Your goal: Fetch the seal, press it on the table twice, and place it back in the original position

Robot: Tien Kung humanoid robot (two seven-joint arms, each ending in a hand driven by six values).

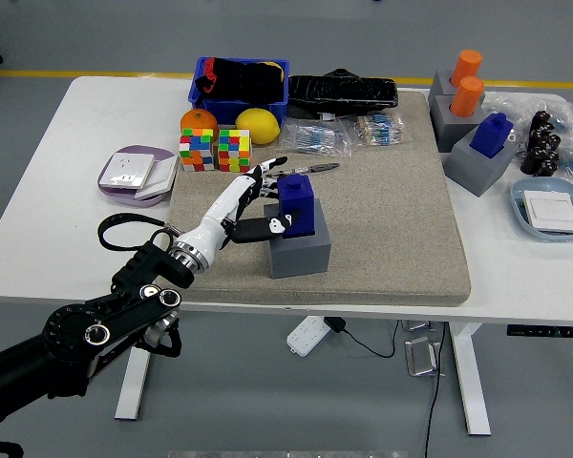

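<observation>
Left hand [260, 196] is at the blue seal [297, 207], frame centre, slightly left. Seal sits upright on its grey base block [302, 250] on the beige mat [401, 219]. Fingers are spread: thumb low against the seal's near-left face, the other fingertips fanned past its upper-left edge. Looks like a closing grasp, not a locked one; can't tell from this angle whether the far fingers touch the seal or just hover behind it.

Right hand not in frame.

Step in hand, as I read it: fetch, i.e. secure the seal before lifting.

To do it well:
- Close thumb against opposing fingers across the seal's body, mid-height, not on the top corner.
- Confirm contact on both sides before any lift, or it'll tip out.
- Pull straight up out of the base. The base looks loose on the mat, so a sideways drag would likely shift it and spoil the return spot.
- Keep the seal vertical for flat presses.
- Press on open mat lower-right of the base, well clear of the Rubik's cubes [216, 150] at upper left.
</observation>
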